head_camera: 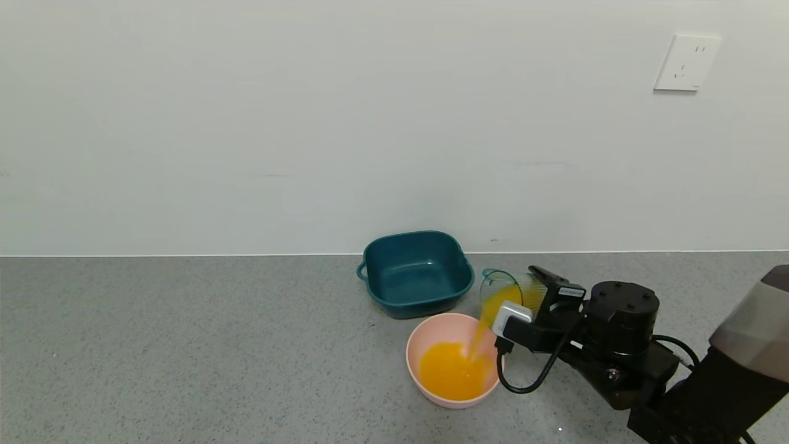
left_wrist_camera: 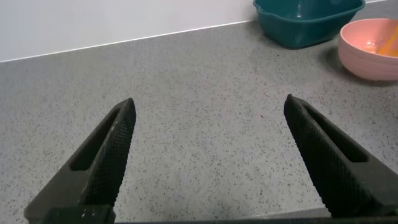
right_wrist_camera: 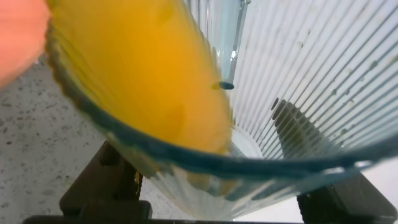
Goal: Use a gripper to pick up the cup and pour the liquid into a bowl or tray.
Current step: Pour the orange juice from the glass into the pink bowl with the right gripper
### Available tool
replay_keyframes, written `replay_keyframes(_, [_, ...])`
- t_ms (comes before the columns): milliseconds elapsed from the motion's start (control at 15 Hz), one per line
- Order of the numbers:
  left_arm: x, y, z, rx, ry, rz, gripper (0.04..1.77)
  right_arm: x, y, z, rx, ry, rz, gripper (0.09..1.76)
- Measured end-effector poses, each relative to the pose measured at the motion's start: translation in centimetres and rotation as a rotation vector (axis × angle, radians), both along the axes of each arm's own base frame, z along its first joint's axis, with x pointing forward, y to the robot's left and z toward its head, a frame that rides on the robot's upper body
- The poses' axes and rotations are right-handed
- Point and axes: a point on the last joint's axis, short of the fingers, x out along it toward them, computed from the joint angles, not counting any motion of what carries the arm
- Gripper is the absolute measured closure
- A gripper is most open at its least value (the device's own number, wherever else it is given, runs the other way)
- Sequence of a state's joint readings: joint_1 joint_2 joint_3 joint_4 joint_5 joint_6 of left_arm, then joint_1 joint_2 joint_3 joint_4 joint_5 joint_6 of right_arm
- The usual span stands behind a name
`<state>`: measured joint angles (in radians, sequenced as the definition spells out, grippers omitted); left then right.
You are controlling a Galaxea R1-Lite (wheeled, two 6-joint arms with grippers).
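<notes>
My right gripper is shut on the cup, a translucent blue-green tumbler tipped toward the left over the pale pink bowl. Orange liquid runs in a stream from the cup's rim into the bowl, where a pool of it lies. In the right wrist view the ribbed cup fills the picture with the liquid against its lower side. My left gripper is open and empty over the bare counter, away to the left of the bowl.
A dark teal square basin with small handles stands empty just behind the bowl; it also shows in the left wrist view. The grey speckled counter runs back to a white wall with a socket.
</notes>
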<state>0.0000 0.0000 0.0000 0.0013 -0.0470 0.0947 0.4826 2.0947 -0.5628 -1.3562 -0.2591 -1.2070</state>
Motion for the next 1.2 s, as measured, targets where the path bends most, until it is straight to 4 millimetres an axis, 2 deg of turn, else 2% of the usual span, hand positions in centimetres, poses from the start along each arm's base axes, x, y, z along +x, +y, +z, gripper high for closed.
replay_keyframes(800, [0.0, 0.0, 0.0, 0.0, 0.0, 0.0, 0.09, 0.1, 0.34, 0.11, -0.079, -0.028, 0.003, 0.5])
replay_keyframes(1200, [0.0, 0.0, -0.01, 0.0, 0.001, 0.0, 0.09, 0.2, 0.67, 0.87, -0.144, -0.073, 0.021, 0.5])
